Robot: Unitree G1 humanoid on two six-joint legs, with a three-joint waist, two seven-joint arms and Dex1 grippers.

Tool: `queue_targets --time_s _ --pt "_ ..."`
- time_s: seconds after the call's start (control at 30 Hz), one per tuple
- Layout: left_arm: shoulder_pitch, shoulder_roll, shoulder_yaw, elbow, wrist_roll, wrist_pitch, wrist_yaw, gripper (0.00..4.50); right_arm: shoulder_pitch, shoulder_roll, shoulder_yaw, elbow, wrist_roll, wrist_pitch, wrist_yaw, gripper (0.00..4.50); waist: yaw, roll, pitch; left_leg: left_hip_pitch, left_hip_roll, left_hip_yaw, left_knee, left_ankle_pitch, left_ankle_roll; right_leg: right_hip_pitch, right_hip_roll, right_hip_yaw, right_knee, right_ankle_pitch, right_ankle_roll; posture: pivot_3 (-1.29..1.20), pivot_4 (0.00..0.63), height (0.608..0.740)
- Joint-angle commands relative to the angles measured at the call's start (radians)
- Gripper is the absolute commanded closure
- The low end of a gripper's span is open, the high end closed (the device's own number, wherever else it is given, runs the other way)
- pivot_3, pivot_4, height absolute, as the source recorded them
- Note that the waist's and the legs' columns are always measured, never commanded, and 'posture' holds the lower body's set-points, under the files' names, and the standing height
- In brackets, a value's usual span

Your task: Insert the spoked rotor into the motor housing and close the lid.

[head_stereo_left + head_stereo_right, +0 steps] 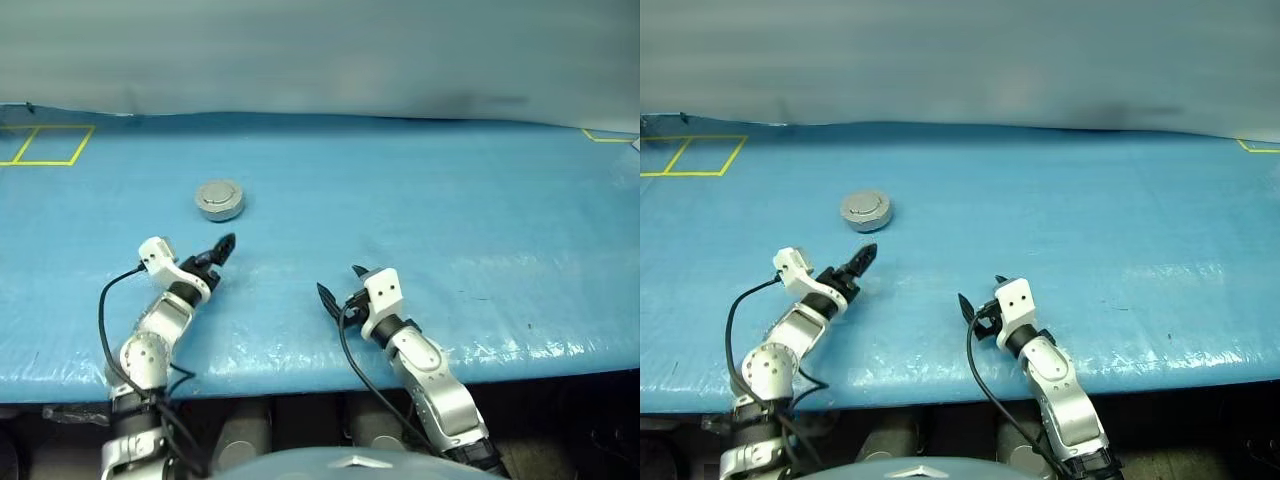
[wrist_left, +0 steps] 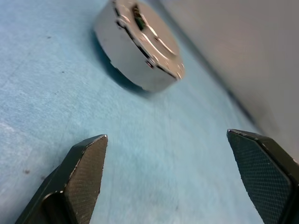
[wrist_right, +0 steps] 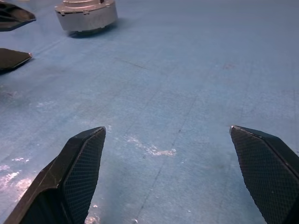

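Note:
The motor housing is a round grey case standing on the blue table, ahead of my left arm. The lid lies flat on top of it, plain grey side up, so the inside is hidden. The spoked rotor is out of view. My left gripper is open and empty, a short way in front of the housing and pointing at it. My right gripper is open too, with only bare table between its fingers, farther right and nearer the front edge. In the right wrist view the housing and the left gripper show off to the side.
The blue sheet covers the whole table. Yellow tape squares mark the far left corner, and a yellow tape corner the far right. A grey backdrop rises behind the table's far edge. The front edge runs just under my forearms.

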Motion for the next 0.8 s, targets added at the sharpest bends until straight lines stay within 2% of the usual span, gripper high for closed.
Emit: queue_targets --time_s 0.03,0.13,0.27,0.43,0.8 --pt "0.107 0.046 -0.132 -0.096 0.244 -0.2 -0.044 0.02 0.015 -0.003 -0.03 -0.029 -0.003 -0.054 -0.006 0.0 0.001 0.001 0.0 0.0 0.0 0.0 0.0 0.0 0.0 0.0 0.0 0.0 0.0 0.0 0.0 0.0 0.15 0.74" --pt "0.169 0.075 -0.216 -0.086 0.437 -0.39 -0.044 0.02 0.029 -0.006 -0.048 -0.026 -0.011 -0.078 -0.013 0.0 0.005 0.001 -0.001 -0.001 0.0 0.002 -0.002 0.0 0.0 -0.003 -0.001 0.002 0.0 0.0 -0.001 0.0 0.15 0.74" --pt "0.194 0.047 -0.228 -0.02 0.548 -0.577 -0.011 0.02 0.045 -0.001 -0.069 -0.014 -0.033 -0.132 -0.038 0.0 0.014 0.001 -0.001 -0.005 0.0 0.003 -0.002 0.0 0.0 -0.007 -0.001 0.002 0.0 0.0 -0.001 0.0 0.15 0.74" --pt "0.21 0.012 -0.203 0.034 0.562 -0.685 -0.004 0.02 0.069 0.038 -0.088 -0.008 -0.035 -0.2 -0.077 0.0 0.014 0.001 -0.001 -0.005 0.0 0.003 -0.003 0.0 0.0 -0.008 -0.001 0.001 -0.001 0.0 -0.001 0.0 0.15 0.74" --pt "0.177 0.001 -0.177 0.066 0.573 -0.7 -0.019 0.02 0.049 0.065 -0.081 0.018 -0.053 -0.211 -0.088 0.0 0.012 0.001 0.0 -0.006 0.0 0.003 -0.001 0.0 0.0 -0.007 -0.001 0.001 0.0 0.0 0.0 0.0 0.15 0.74"
